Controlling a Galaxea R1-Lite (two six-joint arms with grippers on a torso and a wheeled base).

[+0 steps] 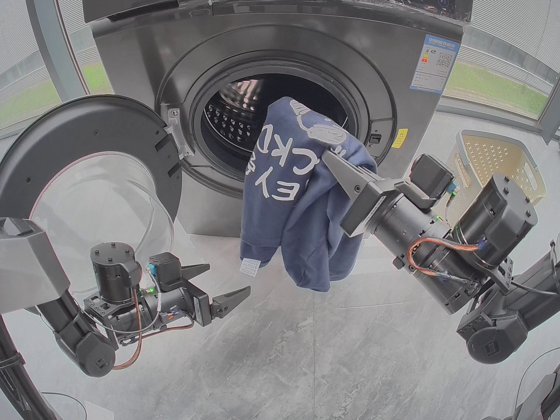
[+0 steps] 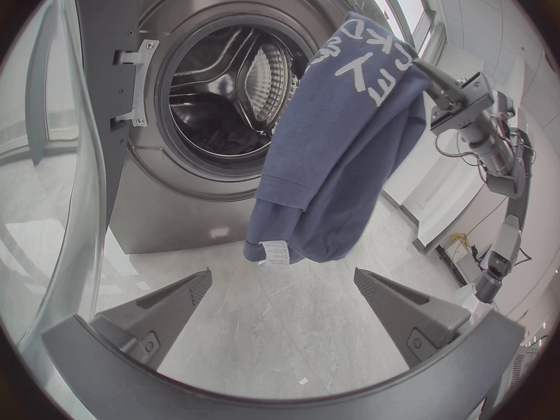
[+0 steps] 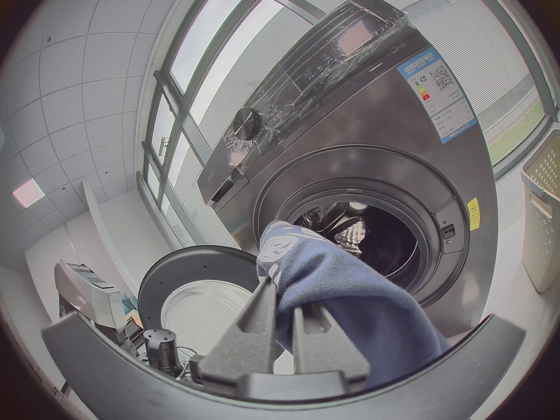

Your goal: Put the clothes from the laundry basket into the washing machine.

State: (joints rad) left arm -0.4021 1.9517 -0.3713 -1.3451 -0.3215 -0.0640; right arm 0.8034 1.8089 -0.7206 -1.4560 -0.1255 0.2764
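A navy blue sweatshirt [image 1: 303, 205] with white lettering hangs in front of the washing machine's round opening [image 1: 233, 118], its hem dangling toward the floor. My right gripper [image 1: 331, 160] is shut on the sweatshirt [image 3: 350, 298] near its top, just outside the drum mouth. The sweatshirt [image 2: 344, 147] also hangs in the left wrist view, with dark laundry lying inside the drum [image 2: 221, 135]. My left gripper [image 1: 221, 290] is open and low, left of the garment, above the floor, with nothing between its fingers [image 2: 169, 310]. The beige laundry basket [image 1: 496, 158] stands right of the machine.
The machine's door [image 1: 87, 164] is swung wide open to the left, close above my left arm. Grey tiled floor [image 1: 315, 351] spreads in front of the machine. Windows run behind and to both sides.
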